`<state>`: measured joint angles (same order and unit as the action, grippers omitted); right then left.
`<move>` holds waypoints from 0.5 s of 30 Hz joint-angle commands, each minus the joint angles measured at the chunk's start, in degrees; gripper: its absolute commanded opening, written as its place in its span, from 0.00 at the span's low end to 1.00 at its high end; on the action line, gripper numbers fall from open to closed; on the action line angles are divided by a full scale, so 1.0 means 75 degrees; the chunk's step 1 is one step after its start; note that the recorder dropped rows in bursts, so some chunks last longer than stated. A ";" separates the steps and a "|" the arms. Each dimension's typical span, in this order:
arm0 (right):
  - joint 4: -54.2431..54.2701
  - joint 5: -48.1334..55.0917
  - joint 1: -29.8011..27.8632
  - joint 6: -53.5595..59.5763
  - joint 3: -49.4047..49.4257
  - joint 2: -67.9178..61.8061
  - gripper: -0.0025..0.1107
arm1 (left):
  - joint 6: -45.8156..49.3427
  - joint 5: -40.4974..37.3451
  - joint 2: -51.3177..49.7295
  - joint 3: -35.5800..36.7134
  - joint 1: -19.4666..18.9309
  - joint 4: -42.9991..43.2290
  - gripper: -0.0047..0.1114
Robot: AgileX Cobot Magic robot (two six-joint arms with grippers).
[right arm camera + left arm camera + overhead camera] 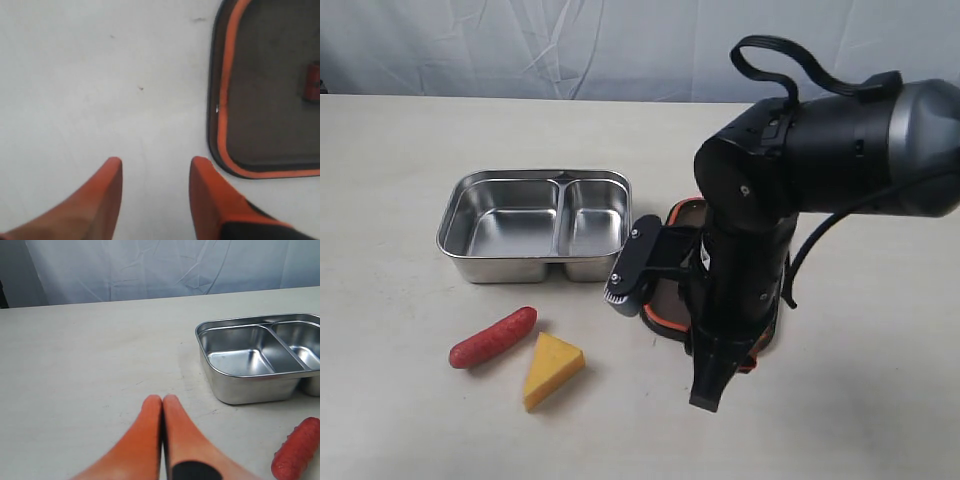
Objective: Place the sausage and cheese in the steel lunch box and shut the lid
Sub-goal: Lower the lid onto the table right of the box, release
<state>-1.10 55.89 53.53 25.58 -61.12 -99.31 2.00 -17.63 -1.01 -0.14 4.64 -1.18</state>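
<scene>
1. The exterior view looks steeply down from high on the near side of the counter (400, 430) toward its far edge. The right arm (840, 140) looms close to the lens.
2. The left wrist view sits low, facing across the counter to the far edge. It shares the steel lunch box (250, 387) and sausage (297, 450) with the exterior view.
3. The right wrist view faces almost straight down, close to the counter, and shares only the lid (270, 100) with the exterior view.

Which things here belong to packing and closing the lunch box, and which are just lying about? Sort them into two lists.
For the job:
sausage
cheese
steel lunch box, both compartments empty
lid, flat on the table beside the box

Not part of it:
table
pale backdrop cloth
No loose extras show in any view.
</scene>
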 commanded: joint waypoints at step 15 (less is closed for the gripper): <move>0.0671 0.0281 0.0026 -0.0439 0.0037 0.1617 0.39 | -0.0598 0.3505 -0.0049 0.0019 0.0047 -0.0500 0.04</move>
<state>2.18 56.46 53.53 22.32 -61.12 -89.43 -1.09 -1.62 -1.01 -0.14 4.64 -1.17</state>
